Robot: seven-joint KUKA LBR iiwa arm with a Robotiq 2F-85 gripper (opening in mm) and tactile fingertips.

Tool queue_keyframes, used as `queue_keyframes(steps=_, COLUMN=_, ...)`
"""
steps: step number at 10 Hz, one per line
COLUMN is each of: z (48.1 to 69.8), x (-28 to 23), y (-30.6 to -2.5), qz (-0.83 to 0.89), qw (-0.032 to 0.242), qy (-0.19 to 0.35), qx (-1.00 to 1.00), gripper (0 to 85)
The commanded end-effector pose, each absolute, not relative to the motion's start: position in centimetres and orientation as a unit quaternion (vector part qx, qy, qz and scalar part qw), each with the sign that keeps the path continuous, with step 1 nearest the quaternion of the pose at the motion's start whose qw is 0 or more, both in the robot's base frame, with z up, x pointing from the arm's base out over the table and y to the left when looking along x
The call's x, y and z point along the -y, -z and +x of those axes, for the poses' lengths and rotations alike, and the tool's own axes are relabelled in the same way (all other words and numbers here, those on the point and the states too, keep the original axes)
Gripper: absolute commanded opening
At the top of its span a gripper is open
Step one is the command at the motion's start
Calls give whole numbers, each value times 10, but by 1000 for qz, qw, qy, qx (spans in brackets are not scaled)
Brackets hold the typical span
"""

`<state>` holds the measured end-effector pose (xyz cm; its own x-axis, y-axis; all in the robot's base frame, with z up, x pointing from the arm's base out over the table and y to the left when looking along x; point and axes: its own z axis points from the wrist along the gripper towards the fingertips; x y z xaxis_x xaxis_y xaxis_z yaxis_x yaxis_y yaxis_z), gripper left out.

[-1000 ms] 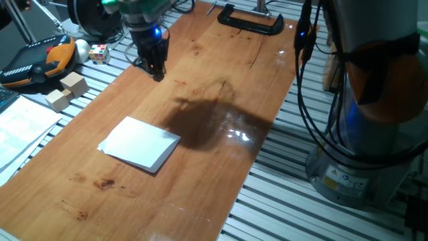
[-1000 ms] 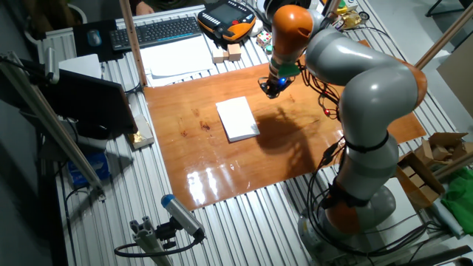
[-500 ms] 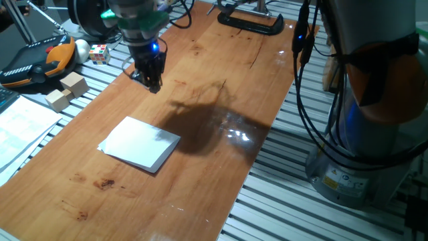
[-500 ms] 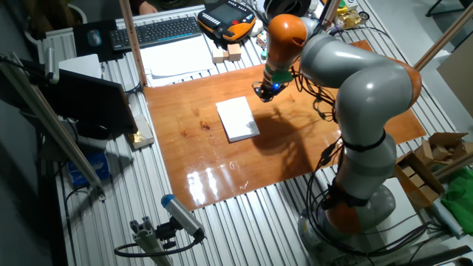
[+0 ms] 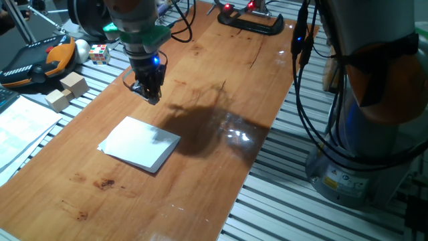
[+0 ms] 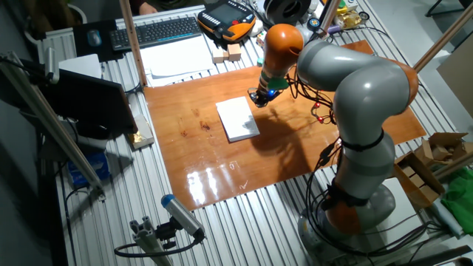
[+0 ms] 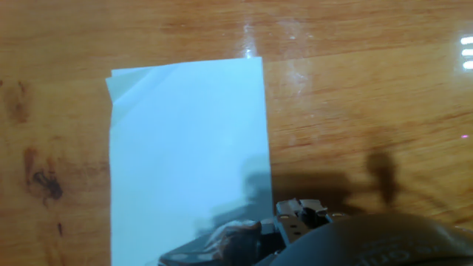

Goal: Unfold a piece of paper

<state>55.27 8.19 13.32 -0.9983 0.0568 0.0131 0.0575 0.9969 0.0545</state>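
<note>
- Two tan wooden blocks (image 5: 65,91) sit at the upper left of one fixed view, on the slatted metal bench beside the wooden worktop (image 5: 221,87); a small multicoloured cube (image 5: 99,53) lies just above them, and an orange-and-black handheld pendant (image 5: 37,59) lies to their left.
- At the left edge of that view, printed white sheets (image 5: 20,127) rest off the worktop.
- Left of centre, the piece of paper (image 5: 140,143) lies flat on the worktop, folded over on itself, its layered edges showing along the lower right side.
- Just above the paper, the fingers (image 5: 150,95) hang over bare wood near the paper's upper edge, clear of the sheet; whether they are spread or pressed together cannot be told.
- In the hand view, the paper (image 7: 188,162) fills the left and centre of the frame, with its upper left corner turned up slightly.
- At the top centre of the first fixed view, a black clamp (image 5: 251,22) rests on the worktop's far end.
- On the right, the arm's grey base (image 5: 364,134) stands beside the worktop, with black cables hanging down.
</note>
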Motion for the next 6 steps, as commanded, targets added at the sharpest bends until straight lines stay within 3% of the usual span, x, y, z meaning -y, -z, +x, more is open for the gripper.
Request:
queue_keyframes(steps=1, z=553, x=-82, y=-133, qz=-27, qw=7, qy=28, qx=999, gripper=20)
queue_keyframes(steps=6, z=554, x=-81, y=-132, qz=-25, qw=8, qy=36, qx=999, gripper=20)
